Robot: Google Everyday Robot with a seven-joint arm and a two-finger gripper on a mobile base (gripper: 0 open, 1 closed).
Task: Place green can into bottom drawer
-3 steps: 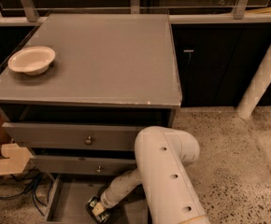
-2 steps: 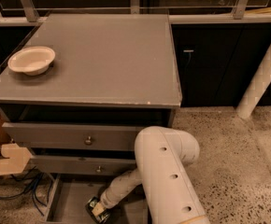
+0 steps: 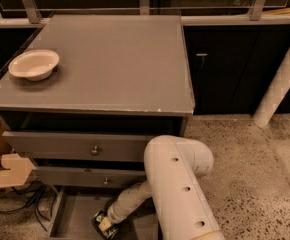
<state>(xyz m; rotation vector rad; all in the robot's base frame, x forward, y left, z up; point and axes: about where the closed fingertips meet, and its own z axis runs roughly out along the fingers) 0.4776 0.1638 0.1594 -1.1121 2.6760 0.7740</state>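
My white arm reaches down from the lower right into the open bottom drawer (image 3: 75, 219), the lowest grey drawer with thin side walls and a flat floor. My gripper (image 3: 104, 225) is low inside it, near the floor. A small green and white patch shows at the gripper tip, and the fingers are opening. Much of the gripper is hidden by the arm and the frame's lower edge.
A cream bowl (image 3: 33, 64) sits on the grey cabinet top (image 3: 110, 59) at the left. Two knob-fronted drawers (image 3: 85, 148) stand slightly open above the bottom drawer. A wooden box (image 3: 2, 169) and cables lie at the left. A white pole (image 3: 282, 79) stands at the right.
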